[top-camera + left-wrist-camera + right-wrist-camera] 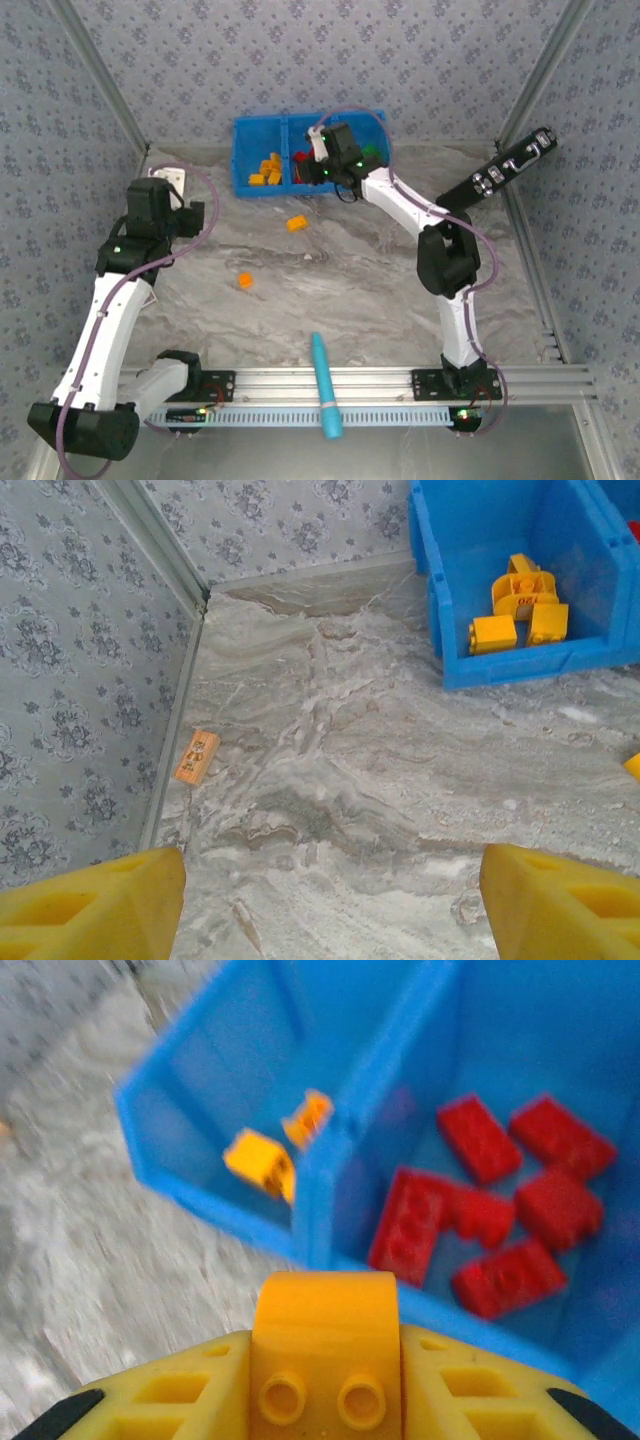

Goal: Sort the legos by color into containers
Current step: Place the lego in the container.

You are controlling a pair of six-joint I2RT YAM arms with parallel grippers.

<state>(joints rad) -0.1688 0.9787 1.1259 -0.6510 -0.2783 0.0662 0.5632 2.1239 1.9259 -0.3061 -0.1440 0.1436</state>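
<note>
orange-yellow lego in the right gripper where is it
Right wrist view: the right gripper holds the orange-yellow plastic lego over the blue plastic bin, near the red bricks.

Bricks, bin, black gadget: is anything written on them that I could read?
Nothing is legible.
Orange brick by the wall: dark marks, too small.
Yellow brick in the bin: red marks, blurred.
Black device: white marks, too small.
Held brick: no text seen.

We see a teal pen (326,388) lying across the metal rail (540,380) at the near edge; a long black device (508,168) seems propped against the right wall (600,180); marbled grey table (330,290) underneath.
</note>
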